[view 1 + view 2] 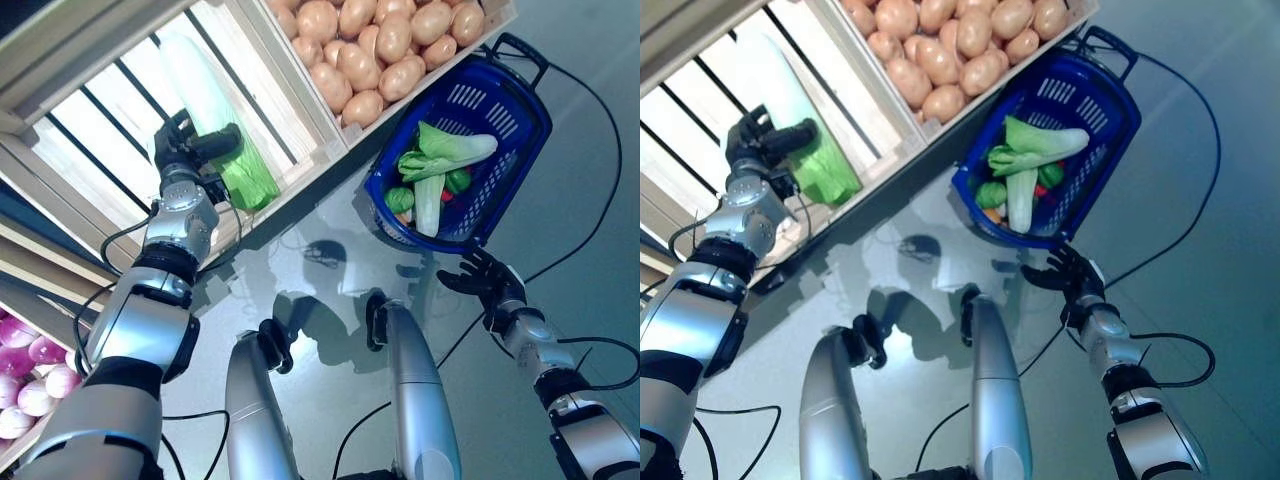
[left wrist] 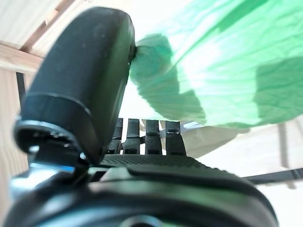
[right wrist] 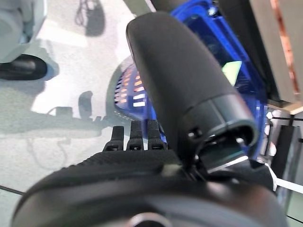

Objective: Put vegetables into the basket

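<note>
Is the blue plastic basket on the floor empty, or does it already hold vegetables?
Not empty. The blue plastic basket already holds several green and white leafy vegetables, seen in both eye views.

- Napa cabbage [image 1: 215,120]: long, pale white stem end shading to bright green leaf end. Lies slantwise in the slatted wooden crate, leaf end toward the crate's front edge.
- Blue plastic basket [image 1: 520,130]: slotted walls, dark handles, standing on the floor just beside the potato crate.
- Basket contents: bok choy [image 1: 450,152] lying across the top; pale white-green cabbage stalk [image 1: 429,204] under it; small green, red and orange items, too hidden to name.
</note>
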`<state>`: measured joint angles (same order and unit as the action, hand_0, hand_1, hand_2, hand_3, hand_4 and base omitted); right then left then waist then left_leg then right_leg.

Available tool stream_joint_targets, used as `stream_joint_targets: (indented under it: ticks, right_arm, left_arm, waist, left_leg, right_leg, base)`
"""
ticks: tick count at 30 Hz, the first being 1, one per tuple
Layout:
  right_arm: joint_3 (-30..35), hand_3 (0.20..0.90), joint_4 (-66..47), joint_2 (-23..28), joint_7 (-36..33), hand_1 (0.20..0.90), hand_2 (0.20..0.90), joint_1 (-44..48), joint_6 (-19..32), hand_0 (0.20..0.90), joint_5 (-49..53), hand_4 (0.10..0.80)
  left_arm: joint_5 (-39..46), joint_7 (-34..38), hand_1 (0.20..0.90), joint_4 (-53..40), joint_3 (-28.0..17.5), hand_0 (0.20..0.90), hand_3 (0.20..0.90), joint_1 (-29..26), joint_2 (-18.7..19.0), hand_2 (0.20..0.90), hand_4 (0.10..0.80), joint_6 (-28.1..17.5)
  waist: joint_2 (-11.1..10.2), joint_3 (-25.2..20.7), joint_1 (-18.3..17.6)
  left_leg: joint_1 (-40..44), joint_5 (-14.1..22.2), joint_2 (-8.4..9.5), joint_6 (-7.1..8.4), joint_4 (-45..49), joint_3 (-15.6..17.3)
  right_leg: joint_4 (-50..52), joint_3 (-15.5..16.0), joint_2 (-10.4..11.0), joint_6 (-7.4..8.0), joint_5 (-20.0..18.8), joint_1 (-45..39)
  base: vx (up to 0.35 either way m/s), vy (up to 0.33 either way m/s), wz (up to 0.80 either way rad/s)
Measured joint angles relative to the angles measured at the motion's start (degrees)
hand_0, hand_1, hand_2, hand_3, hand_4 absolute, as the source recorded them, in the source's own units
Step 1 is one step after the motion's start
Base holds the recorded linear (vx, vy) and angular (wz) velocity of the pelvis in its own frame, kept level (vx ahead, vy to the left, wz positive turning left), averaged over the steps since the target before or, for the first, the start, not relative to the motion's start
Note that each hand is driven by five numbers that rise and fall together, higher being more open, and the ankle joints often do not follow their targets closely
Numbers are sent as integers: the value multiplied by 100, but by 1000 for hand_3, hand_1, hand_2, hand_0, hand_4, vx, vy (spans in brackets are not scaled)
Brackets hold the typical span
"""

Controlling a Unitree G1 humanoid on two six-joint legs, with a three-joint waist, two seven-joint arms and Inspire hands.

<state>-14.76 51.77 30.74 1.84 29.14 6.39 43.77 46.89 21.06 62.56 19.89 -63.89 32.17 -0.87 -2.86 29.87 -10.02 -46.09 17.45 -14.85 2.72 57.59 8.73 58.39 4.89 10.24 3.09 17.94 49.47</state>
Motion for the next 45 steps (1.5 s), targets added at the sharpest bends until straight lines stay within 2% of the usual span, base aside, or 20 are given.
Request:
stream_joint_targets:
  ticks: [3,5,9,10,15,18,24,26,29,35,40,45]
  right_arm:
    - [33,900,-68,1,25,900,900,-161,0,900,-9,800]
    - [79,900,-474,13,24,900,900,-421,0,900,-7,800]
    - [146,900,-1322,8,14,900,900,-742,-13,900,0,800]
    - [186,900,-1573,-24,10,900,900,-847,-12,900,3,800]
    - [492,900,-2461,-451,-20,900,900,-1366,24,900,-14,800]
    - [582,900,-2888,-623,-25,900,900,-1636,57,900,-70,800]
    - [928,900,-3541,-945,-154,900,900,-1990,181,900,-121,800]
    - [977,900,-3777,-989,-213,900,900,-2145,258,900,-122,800]
    - [955,900,-4111,-988,-207,900,900,-2138,267,900,-126,800]
    - [925,900,-4497,-952,-206,900,900,-1842,266,900,-113,800]
    - [923,900,-4625,-882,-182,900,900,-1827,239,900,-79,800]
    - [924,900,-4633,-858,-103,900,900,-1704,-144,900,-30,800]
  left_arm:
    - [-2,-134,300,-103,-1,300,300,312,-41,300,400,50]
    - [-6,-137,300,-483,-12,300,300,747,-38,300,400,65]
    - [3,-184,300,-1271,-48,300,300,1193,-39,300,400,74]
    - [0,-204,300,-1490,-60,300,300,1347,-54,300,400,69]
    - [-170,-444,300,-2365,-270,300,300,2405,-391,300,400,23]
    - [-237,-608,300,-2998,-325,300,300,3115,-540,300,400,16]
    - [-455,-679,300,-3658,-710,300,300,4183,-999,300,400,-148]
    - [-455,-726,300,-3873,-753,300,300,4590,-1249,300,400,-264]
    - [-461,-834,300,-4137,-741,300,300,4817,-1422,300,400,-333]
    - [-699,-1184,300,-4591,-667,300,300,5037,-1534,300,400,-387]
    - [-976,-1542,300,-4925,-560,300,300,5396,-1521,300,400,-449]
    - [-1182,-1872,300,-4985,-257,300,300,5455,-1333,300,400,-451]
  waist:
    - [-11,-6,-11]
    - [-32,-17,-20]
    - [-75,-41,-4]
    - [-79,-42,-3]
    - [-111,-187,104]
    - [-170,-387,206]
    - [35,-848,343]
    - [159,-1185,475]
    - [246,-1412,581]
    - [235,-1697,776]
    - [206,-1987,886]
    - [73,-2200,946]
  left_leg:
    - [507,-14,14,19,-280,36]
    - [967,-41,42,60,-566,117]
    - [1339,-64,95,100,-823,142]
    - [1462,-93,104,149,-899,153]
    - [2450,-141,166,219,-1598,289]
    - [2984,-387,242,264,-2261,423]
    - [3945,-754,301,336,-3420,482]
    - [4298,-872,352,343,-3863,503]
    - [4609,-1042,451,328,-4333,463]
    - [5111,-1446,588,263,-5232,452]
    - [5399,-1709,707,176,-5846,424]
    - [5462,-1922,836,110,-6240,380]
  right_leg:
    - [-249,45,-2,10,13,-498]
    - [-462,42,1,20,39,-903]
    - [-634,93,11,39,59,-1263]
    - [-686,118,14,40,55,-1375]
    - [-1257,227,7,57,48,-2292]
    - [-1763,250,-28,103,-69,-2747]
    - [-2791,508,-138,130,-347,-3710]
    - [-3164,566,-164,167,-413,-4043]
    - [-3553,686,-158,231,-509,-4394]
    - [-4386,828,-224,338,-871,-4909]
    - [-5290,862,-273,454,-1302,-5374]
    - [-6112,872,-295,521,-1722,-5661]
  base:
    - [103,32,0]
    - [108,45,-3]
    - [107,49,3]
    - [156,57,2]
    - [161,42,-5]
    - [191,19,0]
    - [107,28,4]
    - [31,31,10]
    - [-3,30,16]
    - [20,32,9]
    - [28,34,8]
    - [19,16,8]
